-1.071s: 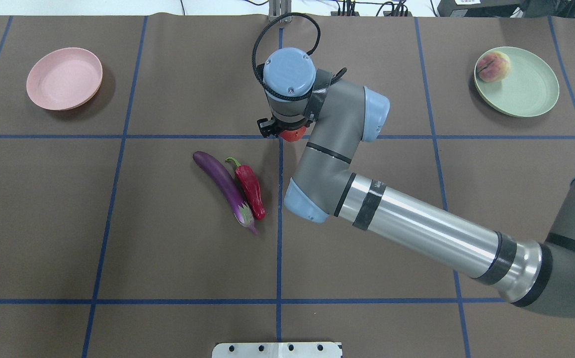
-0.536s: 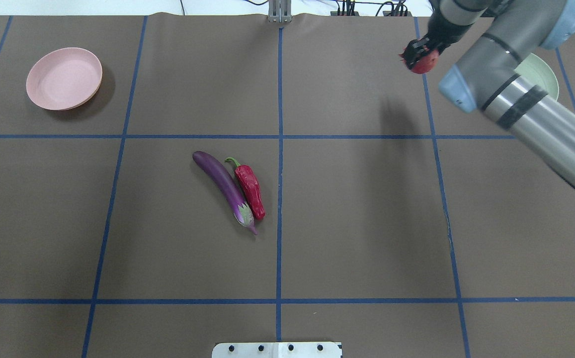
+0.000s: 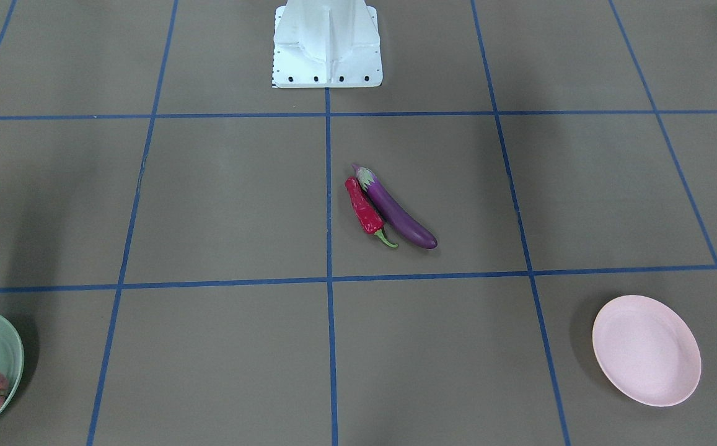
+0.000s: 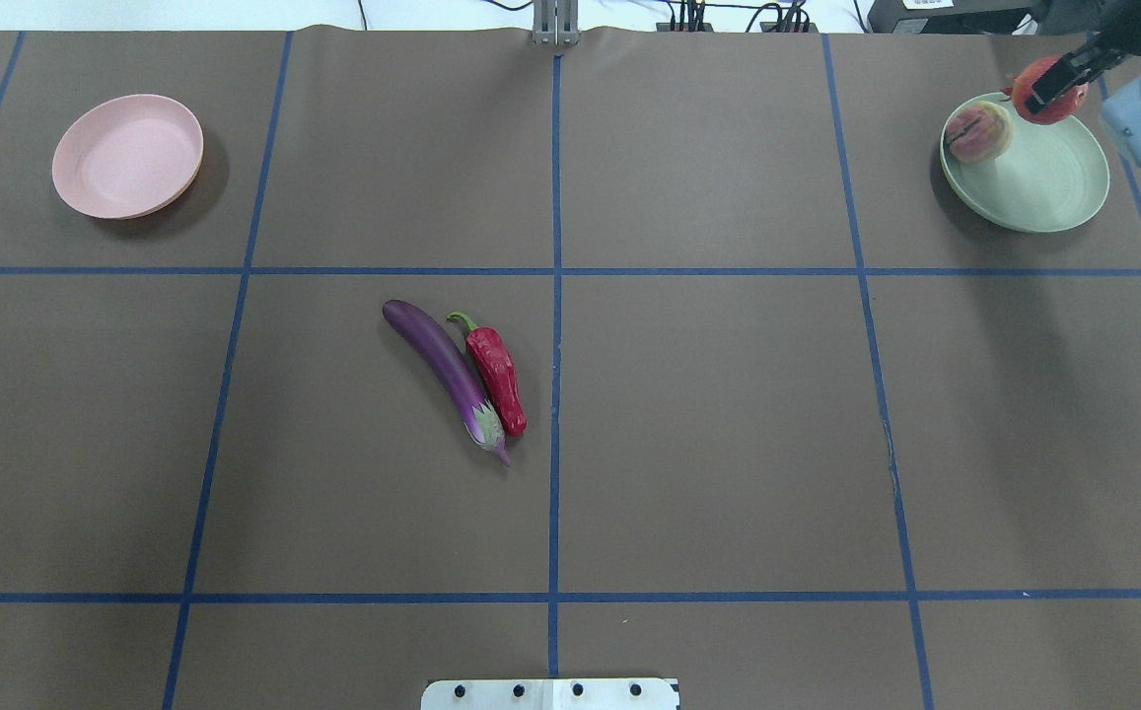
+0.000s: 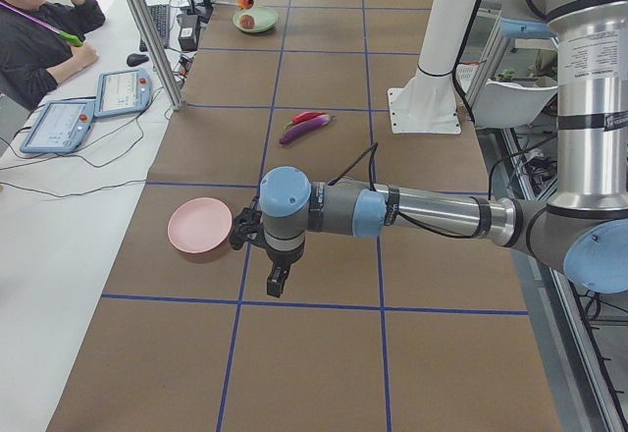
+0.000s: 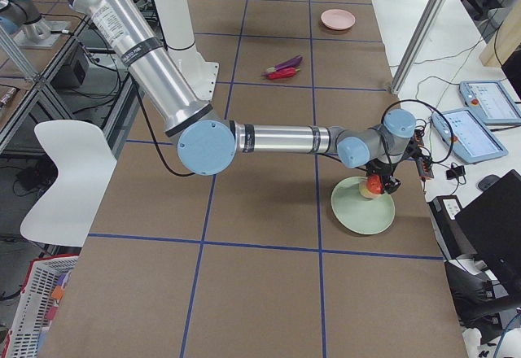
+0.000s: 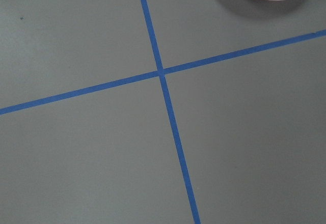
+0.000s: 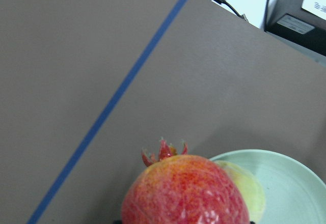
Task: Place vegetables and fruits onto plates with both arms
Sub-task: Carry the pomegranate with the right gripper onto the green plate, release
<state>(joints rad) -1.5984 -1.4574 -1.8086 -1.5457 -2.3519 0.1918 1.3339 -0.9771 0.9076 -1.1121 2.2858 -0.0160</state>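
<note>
My right gripper [image 4: 1051, 81] is shut on the red-orange pomegranate [image 4: 1053, 89] and holds it over the far rim of the mint green plate [image 4: 1043, 192]. The peach [image 4: 977, 133] lies on that plate's left side. In the right wrist view the pomegranate [image 8: 186, 191] fills the bottom, with the plate [image 8: 290, 178] behind it. The purple eggplant [image 4: 442, 367] and the red chili [image 4: 496, 373] lie side by side, touching, at mid table. The pink plate [image 4: 126, 155] is empty at the far left. My left gripper [image 5: 278, 277] hangs over the table beside the pink plate [image 5: 199, 226]; it is empty, but I cannot tell whether it is open or shut.
The white base block [image 4: 550, 693] stands at the near table edge. Blue tape lines [image 7: 162, 74] cross the brown table cover. An operator [image 5: 39, 20] sits at a side desk with tablets [image 5: 118, 93], beyond the table's long edge.
My right arm has carried the pomegranate from mid table, up and to the far right, over the green plate. The eggplant, chili, peach and both plates have not moved.
</note>
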